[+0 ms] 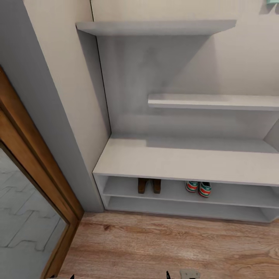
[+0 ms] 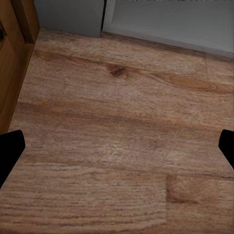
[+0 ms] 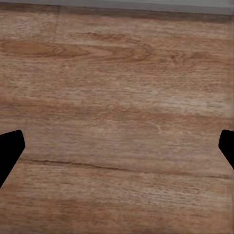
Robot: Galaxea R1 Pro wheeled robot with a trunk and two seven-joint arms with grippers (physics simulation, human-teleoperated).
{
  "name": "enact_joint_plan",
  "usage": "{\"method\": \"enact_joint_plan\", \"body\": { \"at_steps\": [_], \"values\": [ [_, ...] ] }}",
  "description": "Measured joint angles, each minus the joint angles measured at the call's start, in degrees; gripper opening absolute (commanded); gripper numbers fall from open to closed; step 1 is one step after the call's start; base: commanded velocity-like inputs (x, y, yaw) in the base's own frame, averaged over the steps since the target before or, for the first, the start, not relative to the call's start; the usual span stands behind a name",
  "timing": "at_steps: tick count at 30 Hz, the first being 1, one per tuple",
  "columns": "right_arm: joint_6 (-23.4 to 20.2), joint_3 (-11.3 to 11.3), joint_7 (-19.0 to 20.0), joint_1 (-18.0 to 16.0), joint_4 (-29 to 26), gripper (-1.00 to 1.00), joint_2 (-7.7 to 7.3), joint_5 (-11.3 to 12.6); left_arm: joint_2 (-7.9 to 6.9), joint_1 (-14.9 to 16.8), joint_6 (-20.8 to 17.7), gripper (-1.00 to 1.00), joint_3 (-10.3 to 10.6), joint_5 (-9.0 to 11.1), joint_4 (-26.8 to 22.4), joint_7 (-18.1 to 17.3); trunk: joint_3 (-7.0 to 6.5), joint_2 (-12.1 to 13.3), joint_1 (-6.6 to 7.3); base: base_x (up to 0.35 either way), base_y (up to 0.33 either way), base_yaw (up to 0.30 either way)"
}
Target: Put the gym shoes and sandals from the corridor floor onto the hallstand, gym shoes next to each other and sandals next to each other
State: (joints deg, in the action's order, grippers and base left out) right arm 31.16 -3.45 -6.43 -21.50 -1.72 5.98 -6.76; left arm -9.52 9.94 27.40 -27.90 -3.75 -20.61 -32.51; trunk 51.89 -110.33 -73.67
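both grippers (image 2: pixel 117 146) (image 3: pixel 117 146) spread wide, empty, over corridor floor (image 1: pixel 162 248).

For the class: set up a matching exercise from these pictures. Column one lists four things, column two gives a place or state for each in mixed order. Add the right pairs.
Column one:
1. sandals
2. gym shoes
3. left pincer
4. glass door

Column two:
A. open above bare floor
B. upper open shelf, right pair
C. left of the hallstand
D. upper open shelf, left pair

Pairs: 1-D, 2-B, 3-A, 4-C

No readable text, labels, brands or numbers on anything.
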Motion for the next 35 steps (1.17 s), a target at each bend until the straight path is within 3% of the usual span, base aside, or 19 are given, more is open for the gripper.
{"method": "enact_joint_plan", "body": {
  "at_steps": [35],
  "values": [
    [0.00, 0.01, 0.00, 0.00, 0.00, 1.00, -0.09, 0.00, 0.17, -0.07, 0.01, 1.00, 0.17, 0.18, 0.09, -0.02, 0.00, 0.00, 0.00, 0.000, 0.000, 0.000]
  ]
}}
